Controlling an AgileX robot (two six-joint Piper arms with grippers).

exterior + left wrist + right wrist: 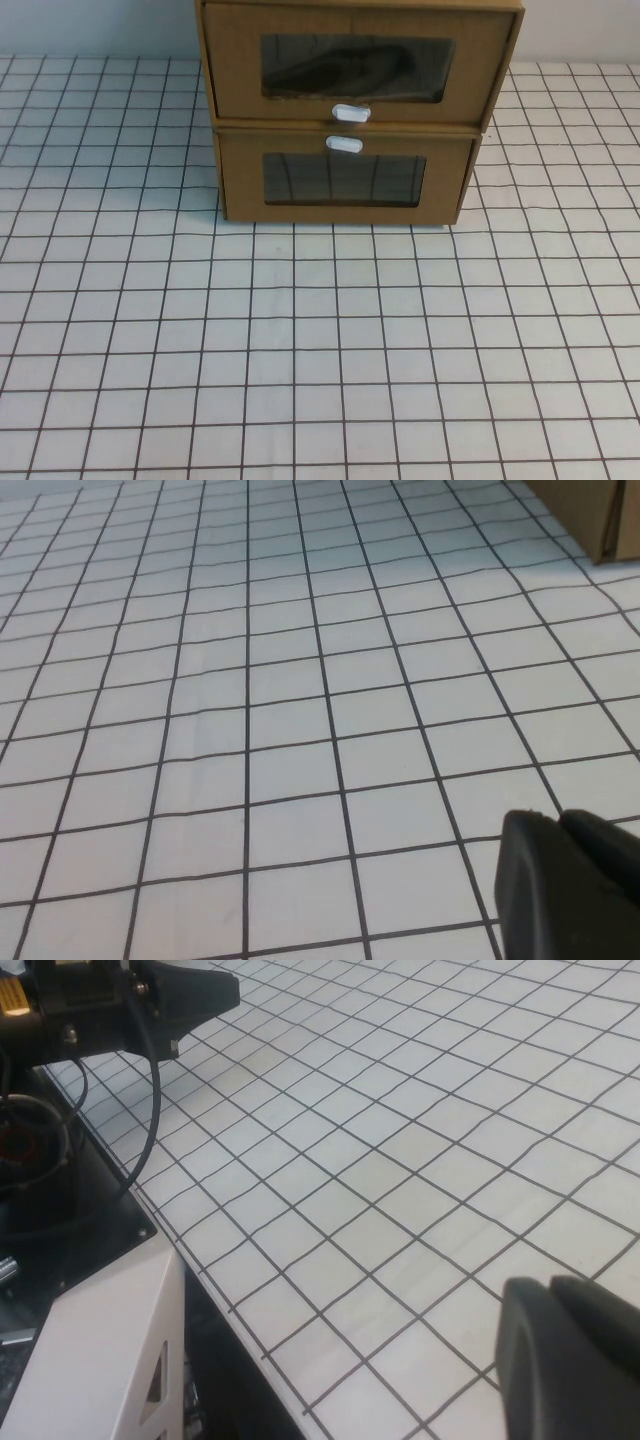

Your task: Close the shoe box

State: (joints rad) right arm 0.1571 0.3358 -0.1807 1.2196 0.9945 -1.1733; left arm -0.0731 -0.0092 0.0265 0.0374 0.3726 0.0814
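In the high view two brown cardboard boxes stand stacked at the back of the table. The upper one is the shoe box (358,62). Its clear window shows a dark shoe, and its white pull tab (351,113) sits below the window. Its drawer front stands out a little past the lower box (345,180), which has its white tab above its window. Neither gripper shows in the high view. My left gripper (558,820) is shut and empty, low over the gridded table. My right gripper (548,1285) is shut and empty near the table's front edge.
A white table with a black grid (320,350) spreads in front of the boxes. A cardboard corner (600,510) shows far off in the left wrist view. The right wrist view shows the other arm (130,1000), the table's edge and the white robot base (80,1350).
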